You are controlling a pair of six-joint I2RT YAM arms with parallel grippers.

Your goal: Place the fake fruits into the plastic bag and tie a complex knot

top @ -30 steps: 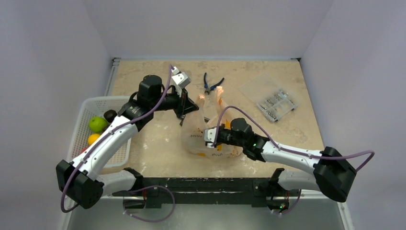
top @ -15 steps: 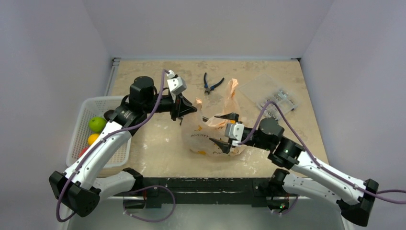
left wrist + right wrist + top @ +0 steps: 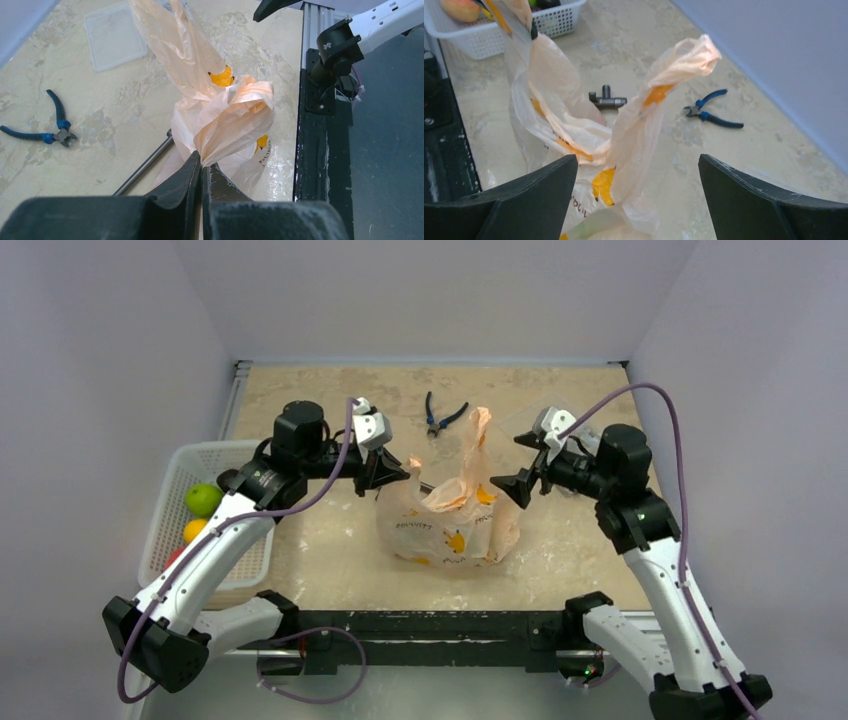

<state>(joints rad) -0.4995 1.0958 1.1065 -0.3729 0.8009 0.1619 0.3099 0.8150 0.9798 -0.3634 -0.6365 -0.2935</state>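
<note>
The plastic bag (image 3: 445,528) stands mid-table, pale peach with orange marks. My left gripper (image 3: 400,472) (image 3: 202,165) is shut on one bunched handle at the bag's upper left. The other handle (image 3: 478,432) (image 3: 664,85) sticks up free. My right gripper (image 3: 516,462) (image 3: 638,160) hangs open just right of the bag, touching nothing, with the free handle ahead of its jaws. Fake fruits lie in the white basket (image 3: 165,540): a green one (image 3: 204,499), an orange one (image 3: 195,530) and a dark one (image 3: 230,480). A knot is out of view.
Blue-handled pliers (image 3: 443,415) (image 3: 711,112) lie behind the bag. A metal rod tool (image 3: 142,167) (image 3: 608,100) lies beside the bag's far left. A clear plastic box (image 3: 112,35) sits at the back right. The black base rail (image 3: 430,625) runs along the near edge.
My right gripper opened, let go of the bag and swung from its near side up to its right. The free handle shifted a little to the right. The left gripper kept its grip, shifting slightly.
</note>
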